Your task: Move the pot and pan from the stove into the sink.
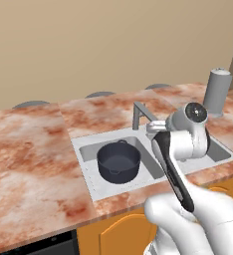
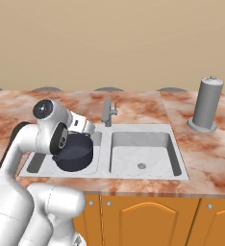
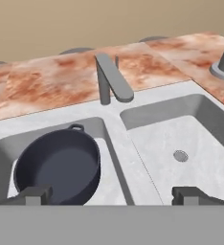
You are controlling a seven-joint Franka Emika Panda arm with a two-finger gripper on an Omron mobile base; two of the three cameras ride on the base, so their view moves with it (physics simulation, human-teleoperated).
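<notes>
Already the pot (image 1: 118, 162) sits upright in the left basin of the sink (image 1: 86, 149), its open mouth facing up and its dark blue-grey bowl empty. One small loop handle shows at the rear rim in the hand view, close to the basin's back wall. The right basin, with its round drain (image 3: 180, 155), holds nothing. Between the two basins, at the rear edge, stands the grey angular faucet (image 3: 110, 79), its spout reaching forward over the divider. The tool (image 3: 114, 195) hangs above the front of the sink with its jaws spread wide and nothing between them; one fingertip (image 3: 35, 194) lies over the pot's near rim, the other over the right basin. On the mottled reddish desk (image 1: 29, 149), well to the right of the sink, stands a tall grey cylinder (image 2: 206, 103) on a round base.
</notes>
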